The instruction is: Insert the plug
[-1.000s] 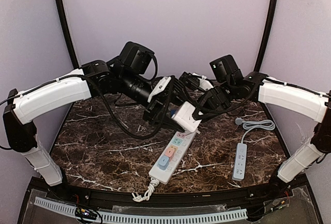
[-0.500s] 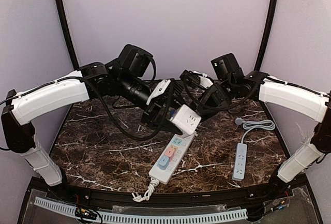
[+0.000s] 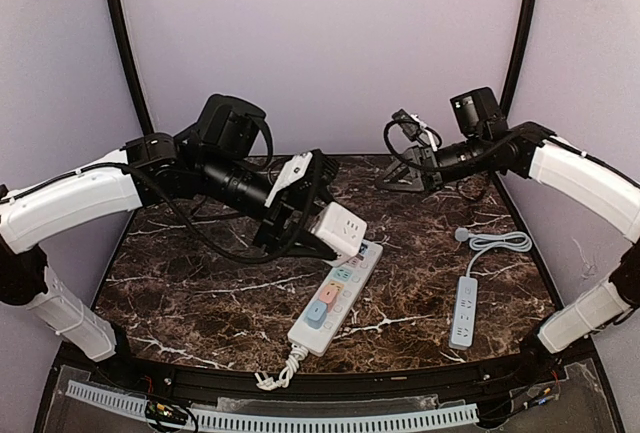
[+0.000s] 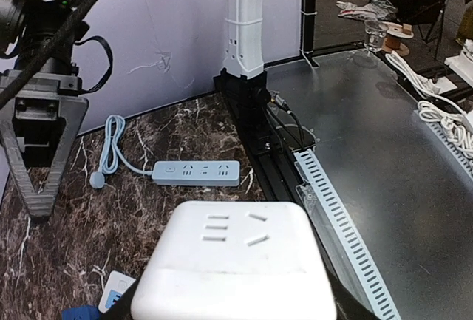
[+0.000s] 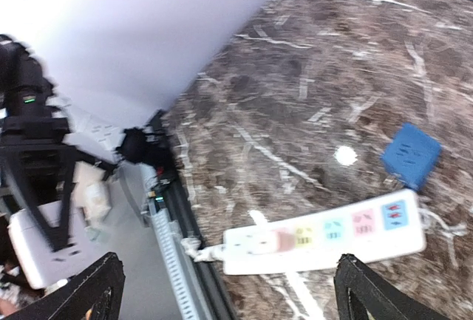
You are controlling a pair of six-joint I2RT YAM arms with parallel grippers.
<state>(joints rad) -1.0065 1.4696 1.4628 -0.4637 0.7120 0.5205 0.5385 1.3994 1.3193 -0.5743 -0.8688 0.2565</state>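
- Task status, as I judge it: not yet done. The white plug [image 3: 343, 225] is off the surface [image 3: 190, 298], carried high above it. The sockets I can see are empty, except two at the coloured strip's near end, which hold a blue and an orange plug. Left to do: line it up over a socket, lower it, press it home, let go.
- Room: pale lilac walls [image 3: 320, 43] on three sides, with two black posts [image 3: 122, 43] rising at the back corners.
- The surface: dark brown marble pattern with white veins, black rim along the near edge.
- The left arm [image 3: 80, 193]: reaches in from the left toward the middle. The left gripper [image 3: 322, 235] is clamped on the white plug, whose socket face points up. I cannot see its pins.
- The right arm [image 3: 580, 168]: held high at the back right, well apart from the plug. The right gripper [image 3: 403, 178] has its fingers spread wide and holds nothing.
- The coloured power strip: white body with pastel socket panels, lying diagonally near the middle, its coiled cord [image 3: 275, 373] at the near edge.
- One small grey strip [image 3: 465, 311]: on the right side, its grey cable [image 3: 497, 242] looped behind it, well apart from both grippers.
- One blue block [image 5: 412, 155]: shown in the right wrist view, on the surface just beside the coloured strip's far end. I cannot tell what it is.
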